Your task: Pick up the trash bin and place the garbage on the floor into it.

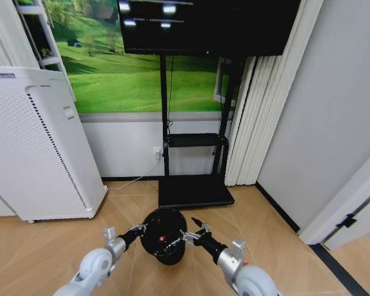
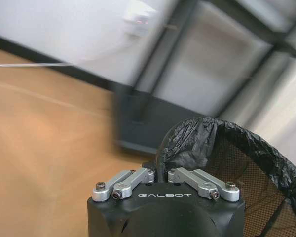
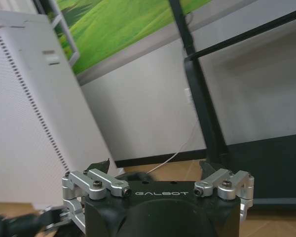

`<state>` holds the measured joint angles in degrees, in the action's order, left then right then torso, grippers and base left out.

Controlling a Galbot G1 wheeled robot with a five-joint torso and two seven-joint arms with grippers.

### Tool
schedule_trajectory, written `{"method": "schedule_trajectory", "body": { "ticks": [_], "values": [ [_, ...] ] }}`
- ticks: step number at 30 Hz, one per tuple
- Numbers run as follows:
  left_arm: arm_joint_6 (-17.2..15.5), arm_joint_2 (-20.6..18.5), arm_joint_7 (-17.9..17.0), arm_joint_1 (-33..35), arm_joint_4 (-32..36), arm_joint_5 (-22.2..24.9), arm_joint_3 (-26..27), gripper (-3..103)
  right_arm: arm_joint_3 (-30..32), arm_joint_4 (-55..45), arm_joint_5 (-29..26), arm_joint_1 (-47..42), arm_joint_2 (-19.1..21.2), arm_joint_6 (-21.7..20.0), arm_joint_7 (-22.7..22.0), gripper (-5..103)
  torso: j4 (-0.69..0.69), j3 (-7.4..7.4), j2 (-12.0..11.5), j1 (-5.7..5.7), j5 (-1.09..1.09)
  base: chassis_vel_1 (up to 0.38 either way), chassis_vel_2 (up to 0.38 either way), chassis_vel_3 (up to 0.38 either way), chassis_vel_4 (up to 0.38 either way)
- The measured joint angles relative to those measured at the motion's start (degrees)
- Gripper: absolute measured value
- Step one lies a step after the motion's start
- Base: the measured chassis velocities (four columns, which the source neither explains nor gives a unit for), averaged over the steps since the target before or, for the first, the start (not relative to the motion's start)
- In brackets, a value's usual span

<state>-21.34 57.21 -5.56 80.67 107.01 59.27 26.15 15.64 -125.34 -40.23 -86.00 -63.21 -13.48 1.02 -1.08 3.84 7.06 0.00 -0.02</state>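
While my left gripper pinches the lined rim of the trash bin, with both fingers pressed together on the black liner at the near edge, the bin appears carried between my two arms above the wooden floor, though I cannot confirm it is fully clear of the boards. My right gripper sits just beside the bin's opposite rim with its jaws spread wide and nothing between them. Something red shows inside the bin; I cannot identify it. Risks, as judged from this position: the hold rests on one narrow pinch at the rim, so the bin may swing or tilt about that point if I move sharply, and the loose liner could slip out of the fingers rather than the mesh wall itself, dropping the bin. The open right jaws, so near the rim, could knock the bin off balance if that arm shifts inward. The black TV stand lies just ahead of both grippers, and the white air purifier stands well off beyond my left jaws; either could be struck in a turn. Both arms reach forward and low, forearms converging on the bin, wrists roughly level.
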Motion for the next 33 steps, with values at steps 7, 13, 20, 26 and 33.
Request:
{"method": "schedule_trajectory", "body": {
  "ticks": [7, 13, 20, 26, 33],
  "values": [
    [0.13, 1.37, -4.37, 7.92, 3.96, 0.47, 12.68, 7, 4.45, 11.20, 6.13, 0.02, -4.68, 0.19, -4.67, 100, 0.00, 0.00, 0.01, 0.00, 0.01, 0.000, 0.000, 0.000, 0.000],
    [0.95, 3.52, -4.46, 11.20, 6.48, 1.19, 19.44, 7, 5.46, 22.25, 12.28, 1.65, -6.70, -0.89, -11.14, 100, 0.04, 0.00, 0.00, 0.00, 0.03, 0.000, 0.000, 0.000, 0.000],
    [0.95, 3.13, -2.57, 12.50, 7.33, 2.37, 21.48, 7, 13.37, 29.75, 22.96, -1.98, -7.83, 1.61, -11.68, 100, -0.03, 0.00, 0.01, 0.00, 0.02, 0.000, 0.000, 0.000, 0.000],
    [1.39, 3.84, -3.24, 11.81, 7.59, 2.29, 20.99, 7, 13.76, 33.68, 23.70, -2.18, -7.33, 2.59, -12.08, 100, 0.00, 0.00, 0.02, 0.00, 0.02, 0.000, 0.000, 0.000, 0.000],
    [1.42, 3.63, -4.17, 11.66, 8.60, 3.35, 20.32, 7, 12.07, 41.35, 23.56, 1.60, -10.80, 3.55, -12.93, 100, 0.01, 0.00, 0.02, 0.00, 0.02, 0.000, 0.000, 0.000, 0.000]
  ]
}}
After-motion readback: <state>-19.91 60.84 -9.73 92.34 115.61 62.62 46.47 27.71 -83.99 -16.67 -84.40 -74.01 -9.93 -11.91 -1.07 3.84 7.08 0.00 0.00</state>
